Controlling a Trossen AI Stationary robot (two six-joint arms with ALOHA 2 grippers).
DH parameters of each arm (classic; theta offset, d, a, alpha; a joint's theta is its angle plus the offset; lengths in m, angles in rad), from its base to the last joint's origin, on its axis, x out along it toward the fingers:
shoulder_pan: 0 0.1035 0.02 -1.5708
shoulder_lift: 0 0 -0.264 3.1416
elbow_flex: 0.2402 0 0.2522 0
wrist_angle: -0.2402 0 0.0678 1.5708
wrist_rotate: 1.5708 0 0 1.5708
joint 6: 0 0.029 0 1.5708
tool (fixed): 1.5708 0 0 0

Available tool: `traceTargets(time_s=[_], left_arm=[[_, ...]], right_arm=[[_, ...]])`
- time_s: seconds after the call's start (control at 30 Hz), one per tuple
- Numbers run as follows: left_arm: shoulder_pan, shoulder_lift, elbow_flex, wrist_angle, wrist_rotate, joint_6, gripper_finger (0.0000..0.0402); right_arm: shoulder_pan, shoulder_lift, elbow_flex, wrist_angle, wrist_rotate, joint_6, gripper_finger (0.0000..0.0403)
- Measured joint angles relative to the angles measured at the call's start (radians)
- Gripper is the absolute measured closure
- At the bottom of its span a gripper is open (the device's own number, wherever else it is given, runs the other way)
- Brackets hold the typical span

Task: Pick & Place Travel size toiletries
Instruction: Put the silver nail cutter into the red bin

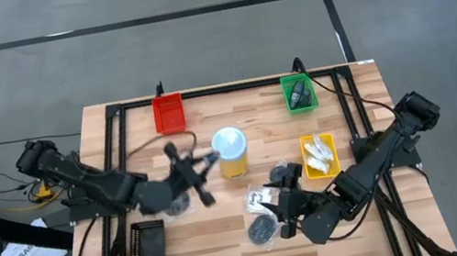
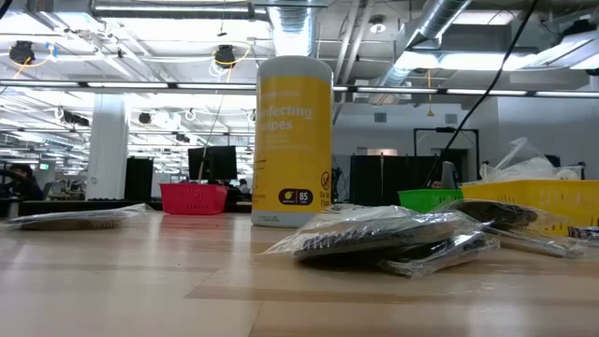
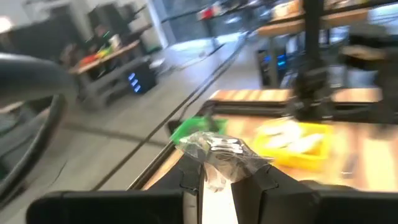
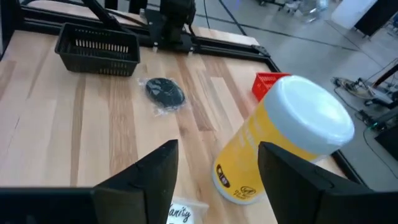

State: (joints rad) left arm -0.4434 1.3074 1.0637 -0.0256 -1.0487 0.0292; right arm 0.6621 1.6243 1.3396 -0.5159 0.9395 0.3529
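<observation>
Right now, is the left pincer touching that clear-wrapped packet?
Touching. The left wrist view shows the left pincer with both fingers closed on the crinkled clear-wrapped packet, held up off the table.

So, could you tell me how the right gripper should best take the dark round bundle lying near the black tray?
Probably from straight above: the dark round bundle lies flat in its clear bag on the table, so the open right gripper should pinch across its raised dark middle, not the thin edges.

A grey concrete floor (image 1: 195, 40) crossed by dark lines surrounds the wooden worktop (image 1: 227, 230). Beyond it — an open hall with exposed ceiling ducts (image 2: 440, 23), strip lights (image 2: 168, 11) and a white pillar (image 2: 107, 140).
</observation>
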Motion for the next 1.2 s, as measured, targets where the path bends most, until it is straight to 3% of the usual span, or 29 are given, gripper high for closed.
traceTargets(time_s=[0.2,0.43,0.73,0.87,1.2], left_arm=[[0.160,-0.073,0.000,-0.252,0.025,-0.203,0.0364],[0.392,-0.083,-0.001,-0.426,0.188,-0.327,0.0364],[0.635,-0.113,-0.137,-0.436,0.373,-0.375,0.0364],[0.723,-0.144,-0.187,-0.429,0.404,-0.386,0.0364],[0.906,-0.162,-0.317,-0.402,0.498,-0.434,0.0364]], right_arm=[[-0.004,0.022,0.000,-0.006,-0.002,0.015,0.0209],[-0.017,0.051,-0.001,-0.025,-0.004,0.015,0.0226],[-0.041,0.100,-0.002,-0.035,-0.006,0.026,0.0240],[-0.052,0.100,-0.002,-0.034,-0.056,0.055,0.0244],[-0.069,0.100,-0.002,-0.037,-0.060,0.076,0.0244]])
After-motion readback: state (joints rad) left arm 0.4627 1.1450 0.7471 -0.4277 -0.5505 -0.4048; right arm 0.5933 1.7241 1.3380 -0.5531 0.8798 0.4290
